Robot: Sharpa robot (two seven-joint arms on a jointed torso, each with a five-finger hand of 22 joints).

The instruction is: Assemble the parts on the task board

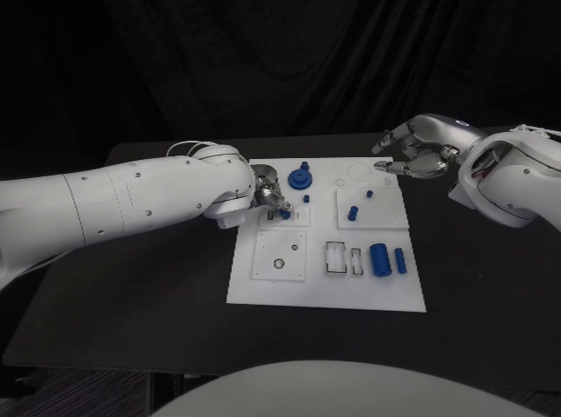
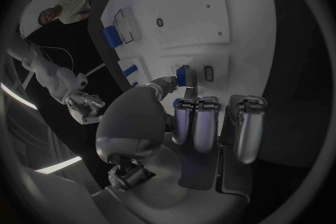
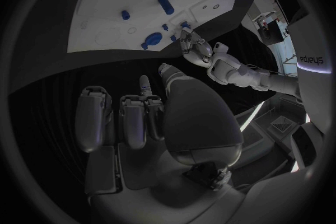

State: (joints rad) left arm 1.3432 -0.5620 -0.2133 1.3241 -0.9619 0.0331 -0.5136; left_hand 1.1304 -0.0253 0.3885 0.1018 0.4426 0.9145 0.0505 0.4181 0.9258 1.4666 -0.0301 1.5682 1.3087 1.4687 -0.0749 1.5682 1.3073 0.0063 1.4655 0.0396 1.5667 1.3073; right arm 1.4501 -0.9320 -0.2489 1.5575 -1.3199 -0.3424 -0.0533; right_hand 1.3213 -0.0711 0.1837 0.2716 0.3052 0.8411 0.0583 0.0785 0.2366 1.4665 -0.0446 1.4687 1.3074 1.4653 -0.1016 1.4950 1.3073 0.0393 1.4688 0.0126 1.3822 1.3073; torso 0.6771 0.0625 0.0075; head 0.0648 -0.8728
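Left hand pinches a blue part over the board, seemingly to seat it, while right hand waits beyond the board's far corner, fingers curled, empty.

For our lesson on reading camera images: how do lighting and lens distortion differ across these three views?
Head view: the white task board is brightly lit against a dark table and backdrop, edges straight. Left wrist view: fisheye, the board's edges bow; the left robot hand looms large. Right wrist view: same curving, the right robot hand dim over black table.
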